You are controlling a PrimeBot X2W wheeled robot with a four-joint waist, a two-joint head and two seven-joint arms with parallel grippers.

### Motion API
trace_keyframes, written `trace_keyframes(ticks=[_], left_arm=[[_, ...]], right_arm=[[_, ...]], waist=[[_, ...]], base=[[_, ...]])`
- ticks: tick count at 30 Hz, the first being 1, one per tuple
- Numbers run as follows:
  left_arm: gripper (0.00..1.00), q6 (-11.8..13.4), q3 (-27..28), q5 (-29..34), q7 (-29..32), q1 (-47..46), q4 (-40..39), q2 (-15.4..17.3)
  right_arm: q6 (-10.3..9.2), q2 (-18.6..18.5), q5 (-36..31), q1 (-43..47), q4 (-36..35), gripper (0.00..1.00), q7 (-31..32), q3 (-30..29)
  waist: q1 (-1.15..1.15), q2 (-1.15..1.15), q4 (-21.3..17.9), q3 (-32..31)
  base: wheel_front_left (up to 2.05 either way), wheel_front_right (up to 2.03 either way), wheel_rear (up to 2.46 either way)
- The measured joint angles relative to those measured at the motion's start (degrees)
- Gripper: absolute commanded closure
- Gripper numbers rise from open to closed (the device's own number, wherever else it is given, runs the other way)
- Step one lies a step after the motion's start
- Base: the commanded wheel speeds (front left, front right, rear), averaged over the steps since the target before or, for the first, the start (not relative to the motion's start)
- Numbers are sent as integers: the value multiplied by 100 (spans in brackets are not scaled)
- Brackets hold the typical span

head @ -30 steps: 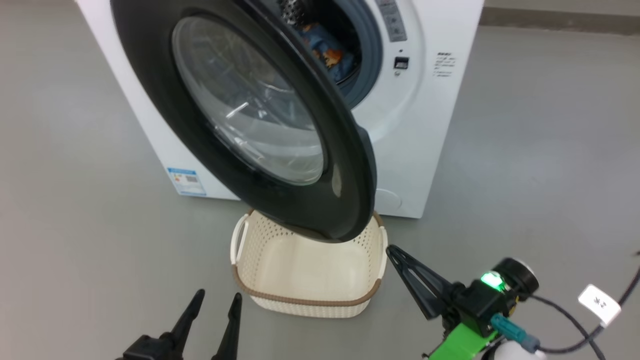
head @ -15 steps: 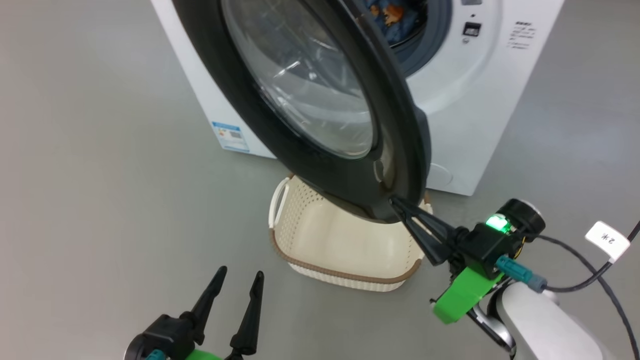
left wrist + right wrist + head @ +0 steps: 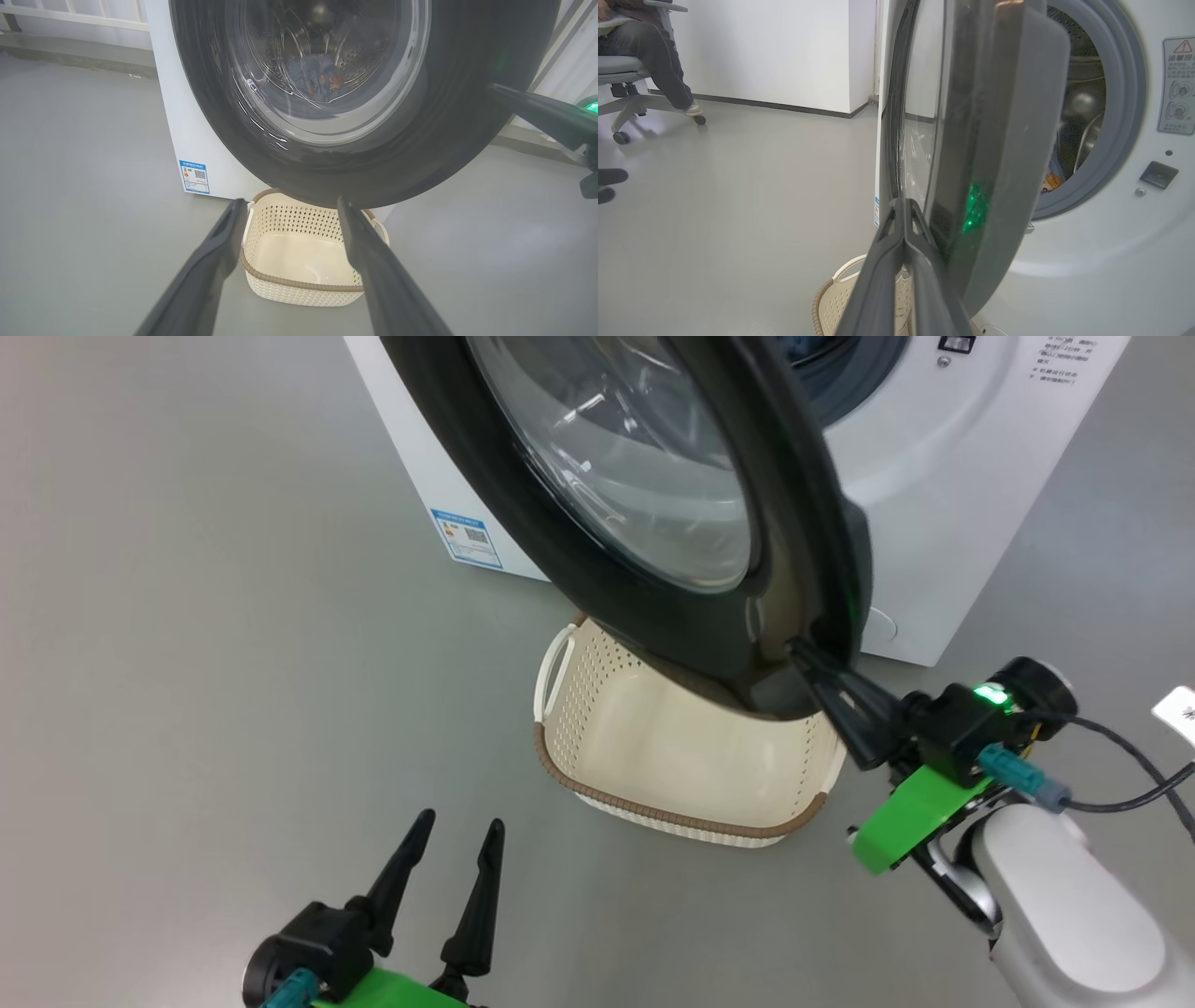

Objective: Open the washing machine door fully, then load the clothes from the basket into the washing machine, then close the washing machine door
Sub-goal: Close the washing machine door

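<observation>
With the clothes (image 3: 320, 81) in the drum (image 3: 1073, 32) and the basket (image 3: 653, 812) empty below the half-open washing machine door (image 3: 635, 476), closing looks to be the step in hand: the right gripper (image 3: 805, 655), jaws together at the door's right rim, must push it away toward the machine, while the left gripper (image 3: 460, 821) waits near, jaws parted.

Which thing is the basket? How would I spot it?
Find the white washing machine with its round black door swung open. On the grey floor under that door sits the basket. It is cream, dotted with little holes, brown-rimmed and empty.
</observation>
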Motion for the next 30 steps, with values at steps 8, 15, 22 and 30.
trace_keyframes(ticks=[8, 15, 22, 30], left_arm=[[0, 0, -145, 1, 0, -73, 8, -12], [0, 0, -226, -13, 0, -247, 0, -29], [0, 0, -326, -215, 0, -405, -56, -47], [0, 0, -420, -336, 0, -487, -94, -59]], right_arm=[[1, 14, -198, -315, 341, 100, 0, -666], [1, -241, -202, -940, 619, 100, 1, -775], [1, -609, -200, -1654, 895, 100, 9, -894], [1, -889, -279, -2388, 1127, 100, 149, -1040]], waist=[[0, 0, 6, 203], [0, 0, 54, 491], [0, 0, 200, 808], [0, 0, 362, 1102]], base=[[0, 0, 0], [0, 0, 0], [0, 0, 0], [0, 0, 0]])
